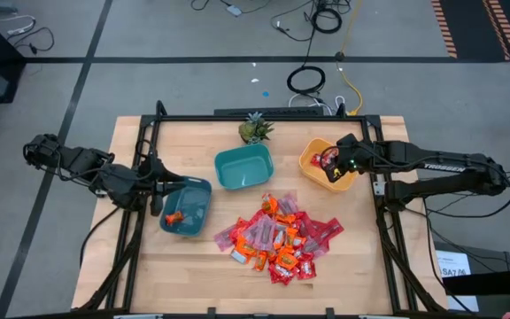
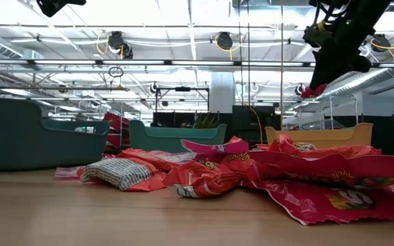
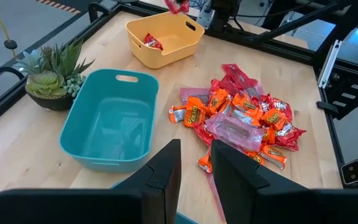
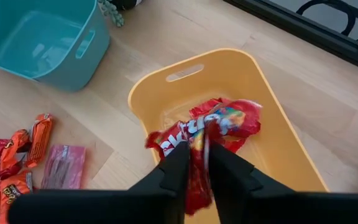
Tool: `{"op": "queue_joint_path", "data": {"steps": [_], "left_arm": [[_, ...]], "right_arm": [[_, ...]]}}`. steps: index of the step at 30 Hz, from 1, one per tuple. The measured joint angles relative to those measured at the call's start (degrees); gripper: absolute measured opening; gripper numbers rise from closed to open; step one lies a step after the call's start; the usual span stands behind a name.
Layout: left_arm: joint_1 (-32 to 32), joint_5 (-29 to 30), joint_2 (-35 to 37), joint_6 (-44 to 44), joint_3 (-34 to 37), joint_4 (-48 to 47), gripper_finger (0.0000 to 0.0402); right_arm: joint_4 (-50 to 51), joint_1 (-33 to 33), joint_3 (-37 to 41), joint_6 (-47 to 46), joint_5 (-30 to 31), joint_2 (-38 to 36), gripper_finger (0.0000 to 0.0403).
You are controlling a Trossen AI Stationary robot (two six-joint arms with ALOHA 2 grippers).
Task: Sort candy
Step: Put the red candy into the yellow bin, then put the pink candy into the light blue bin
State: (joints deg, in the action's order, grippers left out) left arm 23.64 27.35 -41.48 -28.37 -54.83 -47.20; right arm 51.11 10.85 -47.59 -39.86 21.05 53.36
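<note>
Above the yellow plastic bowl (image 4: 278, 143), a light, crinkly red-wrapped candy (image 4: 197, 149) is pinched at its edge by the right gripper (image 4: 199, 163), jaws nearly closed; the left gripper (image 3: 194, 163), slightly parted, is seen empty.

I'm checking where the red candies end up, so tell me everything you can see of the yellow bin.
The yellow bin is a rounded rectangular tub that looks like smooth plastic, with a slot handle cut into its end wall. It stands upright on the wooden table at the right, beside the teal bin but apart from it. Red wrapped candy lies on its floor. The right hand hangs over it with another red candy between its fingers.
</note>
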Motion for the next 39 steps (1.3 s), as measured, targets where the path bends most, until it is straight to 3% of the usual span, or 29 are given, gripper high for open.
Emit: {"op": "queue_joint_path", "data": {"steps": [11, 39], "left_arm": [[0.0, 0.0, -0.01, 0.16, 0.01, 0.0, 0.0098], [0.0, -0.04, 0.0, 0.22, 0.01, 0.58, 0.0098]], "right_arm": [[-0.04, 0.0, 0.0, 0.02, 0.1, 0.0, 0.0105], [-1.01, -0.09, 0.02, -0.68, -0.38, 0.0, 0.0107]]}}
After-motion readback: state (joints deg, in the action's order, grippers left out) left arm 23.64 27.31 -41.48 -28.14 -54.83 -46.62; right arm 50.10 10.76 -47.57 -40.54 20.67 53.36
